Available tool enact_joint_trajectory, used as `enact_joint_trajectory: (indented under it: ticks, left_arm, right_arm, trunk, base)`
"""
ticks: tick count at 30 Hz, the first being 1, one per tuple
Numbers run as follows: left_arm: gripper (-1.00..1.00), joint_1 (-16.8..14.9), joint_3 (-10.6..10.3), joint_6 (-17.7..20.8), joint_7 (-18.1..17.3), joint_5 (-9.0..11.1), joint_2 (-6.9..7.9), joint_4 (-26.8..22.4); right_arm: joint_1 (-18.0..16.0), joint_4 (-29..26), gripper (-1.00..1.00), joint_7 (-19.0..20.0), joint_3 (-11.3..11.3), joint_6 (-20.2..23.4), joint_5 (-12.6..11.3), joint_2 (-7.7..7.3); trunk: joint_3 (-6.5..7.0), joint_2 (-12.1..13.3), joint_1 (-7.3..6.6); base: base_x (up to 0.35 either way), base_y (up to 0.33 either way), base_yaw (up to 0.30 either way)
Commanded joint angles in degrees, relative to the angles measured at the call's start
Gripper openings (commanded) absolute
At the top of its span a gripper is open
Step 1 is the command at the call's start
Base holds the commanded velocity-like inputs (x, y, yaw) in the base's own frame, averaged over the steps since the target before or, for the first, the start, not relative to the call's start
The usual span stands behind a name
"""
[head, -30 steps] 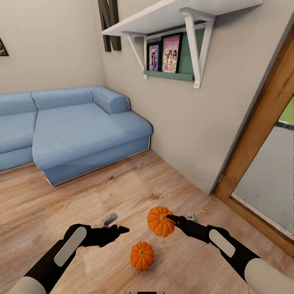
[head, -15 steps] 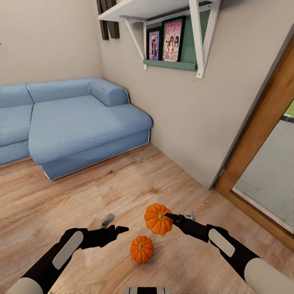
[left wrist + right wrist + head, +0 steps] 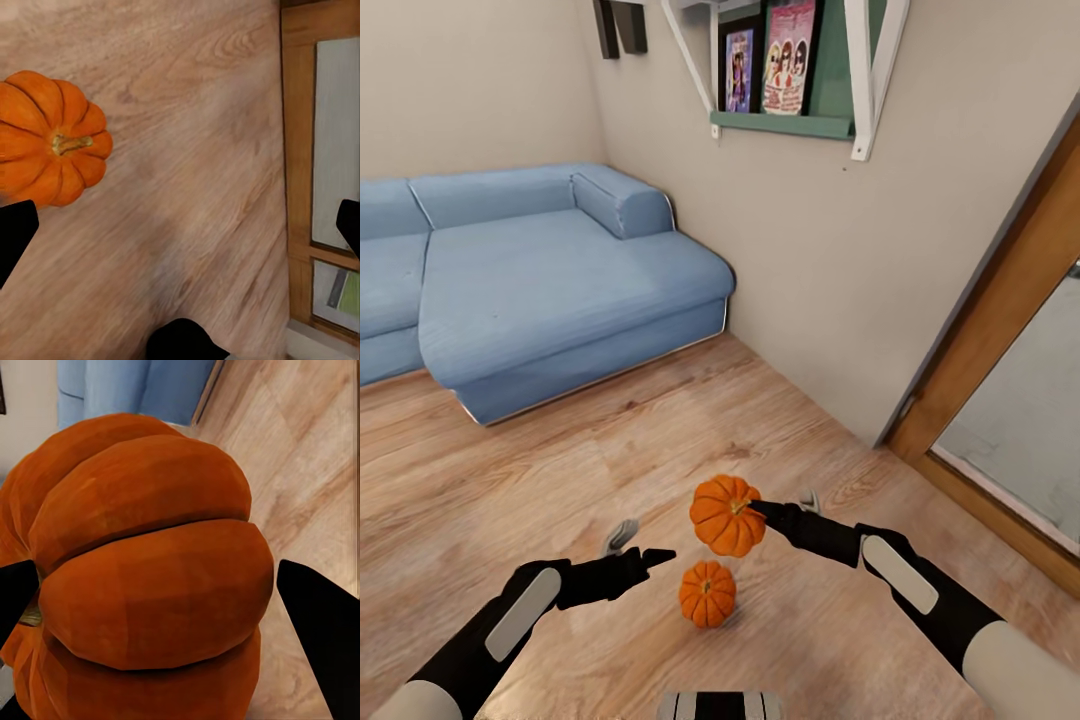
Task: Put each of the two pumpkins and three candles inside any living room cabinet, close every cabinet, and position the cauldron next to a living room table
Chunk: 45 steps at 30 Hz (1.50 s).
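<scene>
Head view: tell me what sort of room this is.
Most likely a living room: a blue sofa against the wall, a wall shelf holding framed pictures, and a wood floor beside a wood-framed doorway.

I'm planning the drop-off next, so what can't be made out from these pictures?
- Held pumpkin: far side hidden in the right wrist view by its own bulk.
- Floor pumpkin: cut off by the left wrist view's edge.
- Shelf pictures: too small to read, tops cut off in the head view.
- Right pincer contact: hidden behind the pumpkin.

Bright, even simulator light; soft shadows, slightly blurry renders.
</scene>
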Motion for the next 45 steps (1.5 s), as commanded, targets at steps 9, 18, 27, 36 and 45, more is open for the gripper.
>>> enact_joint_trajectory:
  ticks: [9,18,27,36,45]
  left_arm:
    - [1.00,-0.04,-0.11,-0.01,-0.21,0.10,0.02,0.07]
    - [1.00,-0.04,-0.11,-0.01,-0.21,0.10,0.05,0.08]
    - [1.00,-0.04,-0.11,-0.01,-0.29,0.10,0.05,0.07]
    - [1.00,-0.04,-0.07,-0.05,-0.39,0.19,0.48,0.07]
    - [1.00,-0.11,6.21,-2.14,-11.40,0.28,4.58,6.89]
  right_arm:
    - [0.02,0.03,-1.00,0.20,-1.83,0.06,-2.44,-0.66]
    - [0.03,0.04,-1.00,0.20,-2.12,-0.01,-2.57,-0.71]
    - [0.03,0.04,-1.00,0.20,-2.12,-0.06,-2.55,-0.70]
    - [0.03,0.04,-1.00,0.20,-2.14,-0.06,-2.59,-0.64]
    - [0.03,-0.04,-1.00,0.20,-2.20,-0.06,-2.52,-0.62]
  trunk:
    - [-1.97,-0.14,0.22]
    - [-3.38,-0.26,0.45]
    - [-5.31,-0.38,0.68]
    - [-7.23,-0.50,0.91]
    - [-9.22,-0.62,1.15]
  base:
    - [0.000,0.000,-0.006]
    - [0.000,0.000,-0.179]
    - [0.000,0.000,-0.027]
    - [0.000,0.000,-0.060]
    - [0.000,0.000,-0.001]
